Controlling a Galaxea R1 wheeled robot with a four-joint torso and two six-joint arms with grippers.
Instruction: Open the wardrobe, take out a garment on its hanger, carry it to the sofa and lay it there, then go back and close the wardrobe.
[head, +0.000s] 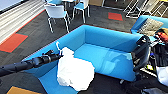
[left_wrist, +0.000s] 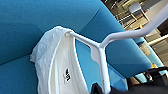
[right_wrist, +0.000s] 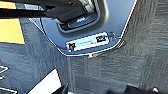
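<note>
The bright blue sofa (head: 110, 40) stands in front of me. The garment (head: 75, 71), a crumpled white T-shirt, hangs on its hanger in front of the sofa's left end. The white hanger (head: 58, 47) sticks up out of the shirt's collar. My left gripper (head: 55, 56) reaches in from the left and is shut on the hanger. In the left wrist view the hanger (left_wrist: 100, 50) runs from the gripper up into the shirt's neck (left_wrist: 57, 62), with the blue sofa back (left_wrist: 30, 22) behind. My right arm (head: 141, 53) hangs folded at the right.
White chairs (head: 57, 12) stand on the dark carpet behind the sofa. A smaller blue seat with a patterned cushion (head: 150, 26) is at the back right. Orange carpet patches (head: 12, 42) lie at the left. The right wrist view looks down at my base (right_wrist: 87, 27) and grey carpet.
</note>
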